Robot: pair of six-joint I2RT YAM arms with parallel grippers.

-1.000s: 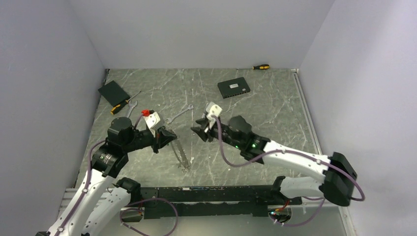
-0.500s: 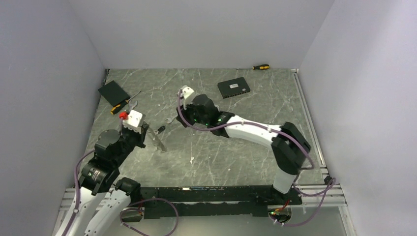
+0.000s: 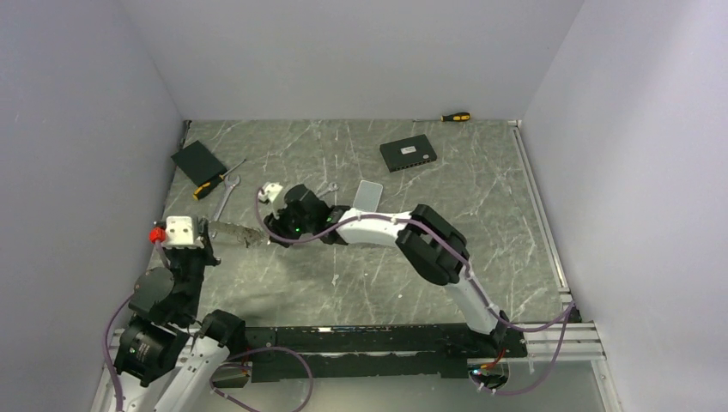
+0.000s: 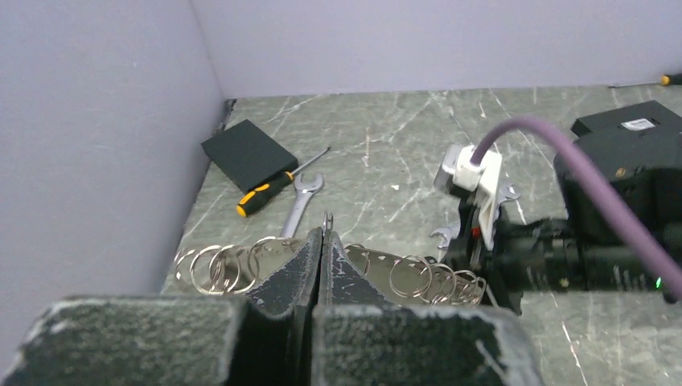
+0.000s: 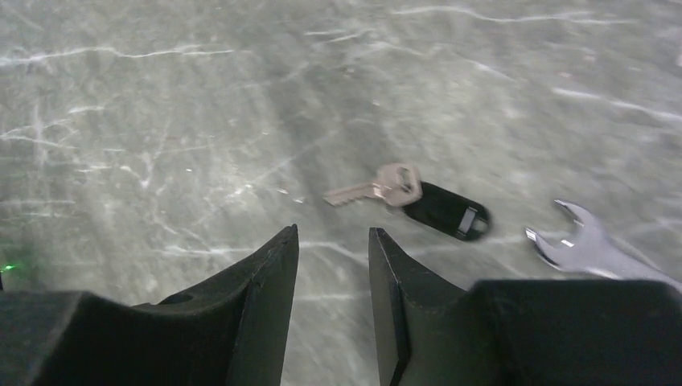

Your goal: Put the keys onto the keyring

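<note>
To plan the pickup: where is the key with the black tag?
Right wrist view: the key lies on the table beyond the right gripper, beside the wrench.

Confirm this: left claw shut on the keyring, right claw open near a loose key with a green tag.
Wrong on the tag: the right wrist view shows it black, not green. The rest holds: left claw shut on the keyring, right claw open near the loose key.
</note>
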